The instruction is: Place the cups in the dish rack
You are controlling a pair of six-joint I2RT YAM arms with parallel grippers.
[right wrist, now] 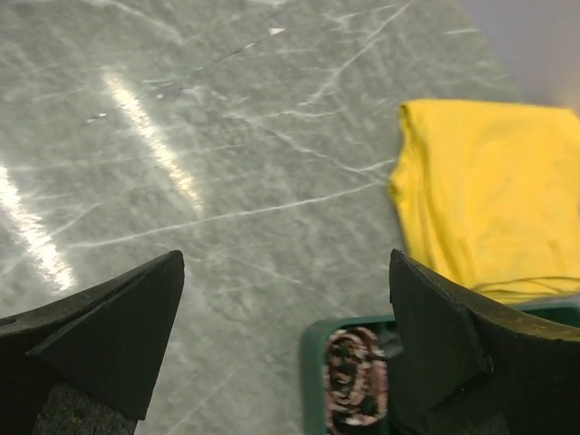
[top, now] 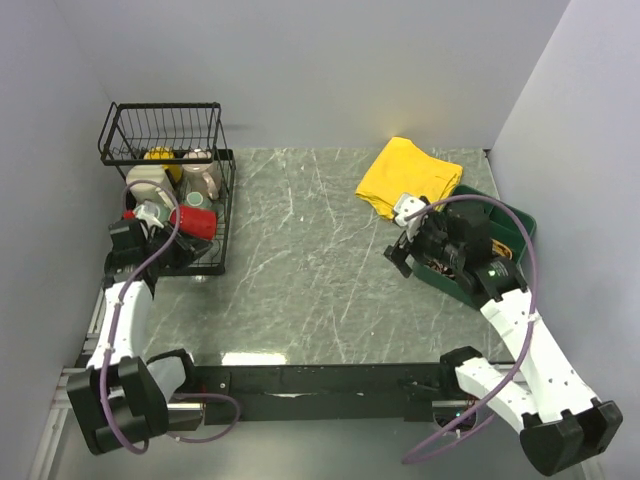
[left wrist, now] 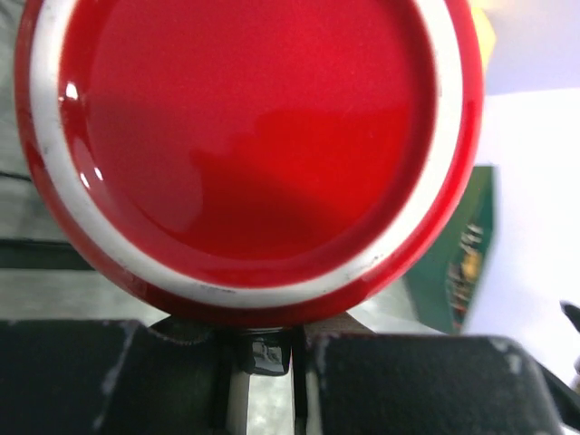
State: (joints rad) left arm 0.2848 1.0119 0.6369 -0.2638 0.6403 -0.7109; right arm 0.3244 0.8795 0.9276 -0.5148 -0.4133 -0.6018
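Top external view is showing the dish rack (top: 160,128) standing at the far left of the table (top: 320,270). A yellow mug (top: 160,155), a pinkish-beige mug (top: 205,175) and a cream mug (top: 147,180) are sitting toward its far end. The red mug (top: 200,222) is lying on its side over the near part of the rack's flat tray, just right of the left gripper (top: 160,225). In the left wrist view its round base is filling almost the whole picture. The left fingers (left wrist: 163,381) are drawn nearly together right under it, pinching what looks like its handle. The right gripper (right wrist: 288,272) is hovering over bare table on the right with its fingers spread wide, gripping nothing. It is hanging just beside the green tray (right wrist: 313,340), and a yellow cloth (right wrist: 480,190) is lying just beyond that.
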